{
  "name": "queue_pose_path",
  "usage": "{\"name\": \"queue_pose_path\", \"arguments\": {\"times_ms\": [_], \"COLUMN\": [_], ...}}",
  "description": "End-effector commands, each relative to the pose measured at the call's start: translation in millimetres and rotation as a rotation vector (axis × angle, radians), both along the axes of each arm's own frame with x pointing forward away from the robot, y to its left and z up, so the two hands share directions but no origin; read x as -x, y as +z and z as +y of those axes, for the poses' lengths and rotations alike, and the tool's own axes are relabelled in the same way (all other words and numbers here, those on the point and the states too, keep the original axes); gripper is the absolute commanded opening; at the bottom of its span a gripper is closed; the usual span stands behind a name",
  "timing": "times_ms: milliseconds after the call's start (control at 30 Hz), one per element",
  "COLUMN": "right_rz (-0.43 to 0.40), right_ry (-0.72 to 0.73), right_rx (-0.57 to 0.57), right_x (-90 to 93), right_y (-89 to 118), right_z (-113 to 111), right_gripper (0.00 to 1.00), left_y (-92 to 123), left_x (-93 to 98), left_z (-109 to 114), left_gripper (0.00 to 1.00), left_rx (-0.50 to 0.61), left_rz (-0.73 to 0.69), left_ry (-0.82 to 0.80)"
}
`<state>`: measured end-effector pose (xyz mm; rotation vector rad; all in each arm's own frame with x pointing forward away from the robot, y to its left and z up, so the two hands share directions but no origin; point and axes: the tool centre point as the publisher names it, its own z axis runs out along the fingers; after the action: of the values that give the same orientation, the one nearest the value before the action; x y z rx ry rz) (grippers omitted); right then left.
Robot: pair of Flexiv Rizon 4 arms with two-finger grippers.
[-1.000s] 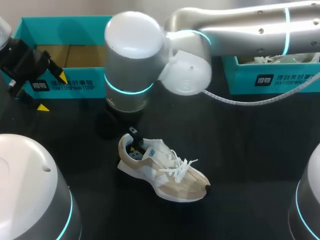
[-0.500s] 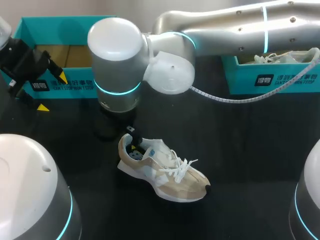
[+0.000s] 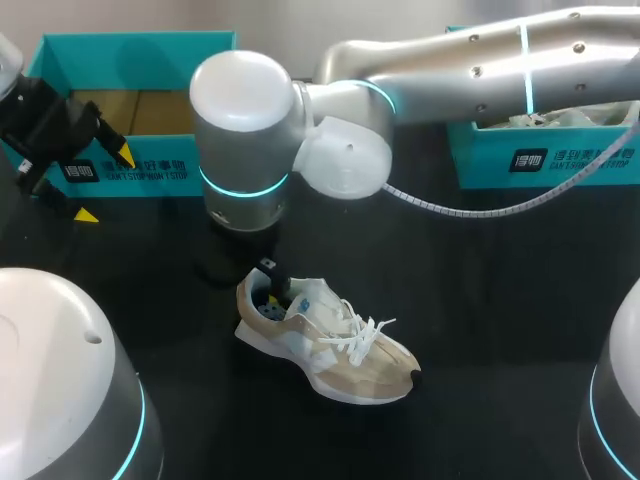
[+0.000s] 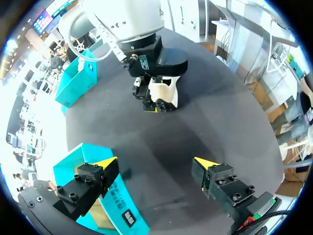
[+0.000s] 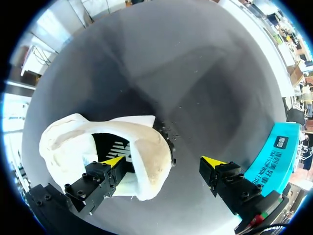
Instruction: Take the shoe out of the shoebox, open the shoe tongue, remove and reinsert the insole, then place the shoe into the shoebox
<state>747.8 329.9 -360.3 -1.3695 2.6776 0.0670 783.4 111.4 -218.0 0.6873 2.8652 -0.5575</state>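
A beige and white shoe [image 3: 325, 340] with white laces lies on the black table, toe pointing to the front right. My right gripper [image 3: 270, 282] hangs over its heel, open. In the right wrist view one finger sits inside the shoe [image 5: 146, 161] opening above the dark insole [image 5: 110, 144], and the other stands outside the heel; the right gripper [image 5: 164, 161] straddles the heel collar without pinching it. My left gripper [image 3: 100, 185] stays open at the far left, in front of the teal shoebox [image 3: 140, 170]. From the left gripper [image 4: 155, 161], the shoe [image 4: 166, 95] lies well ahead.
A second teal box [image 3: 545, 150] holding white stuffing stands at the back right. My right arm [image 3: 450, 60] spans the back of the table from right to left. In the left wrist view the near shoebox [image 4: 112, 205] is right beside one finger.
My right arm's wrist swung left, then came back slightly right and lower over the heel. The shoe and my left arm have not moved.
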Motion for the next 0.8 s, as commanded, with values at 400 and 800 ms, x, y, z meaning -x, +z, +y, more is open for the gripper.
{"name": "queue_pose_path", "arguments": {"times_ms": [400, 800], "right_rz": [0.021, 0.043], "right_ry": [0.012, -0.005], "right_rx": [0.049, 0.081], "right_x": [-4.8, -0.3], "right_y": [-26, -35], "right_z": [16, 10], "right_gripper": [1.00, 0.49], "left_y": [0, 0], "left_x": [0.7, 0.7], "left_z": [0, 0], "left_gripper": [1.00, 1.00], "left_rx": [-0.004, -0.004], "left_rz": [-0.001, -0.001], "left_ry": [0.000, 0.000]}}
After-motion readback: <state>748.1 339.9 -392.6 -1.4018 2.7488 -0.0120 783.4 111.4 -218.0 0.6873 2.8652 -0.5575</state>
